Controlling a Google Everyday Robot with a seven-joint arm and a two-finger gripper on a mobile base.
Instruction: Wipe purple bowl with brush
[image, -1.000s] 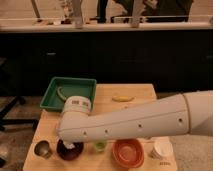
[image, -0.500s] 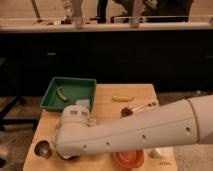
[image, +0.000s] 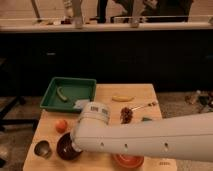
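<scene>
table (image: 107, 102): tray (image: 50, 96), purple bowl (image: 63, 148), orange bowl (image: 128, 161), metal cup (image: 42, 148), banana (image: 122, 98); claw hidden behind arm (image: 150, 140)

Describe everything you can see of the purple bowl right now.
The purple bowl is round, glossy and dark, upright on the wooden table near its front left corner, between a metal cup and the orange bowl. The white arm covers its right side; the gripper sits at that rim, mostly hidden. Contents cannot be made out.

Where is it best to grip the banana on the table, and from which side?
Probably the banana at its middle, from above, across its narrow width: it lies flat, long side left to right. The tool is at the purple bowl, under the arm.
</scene>
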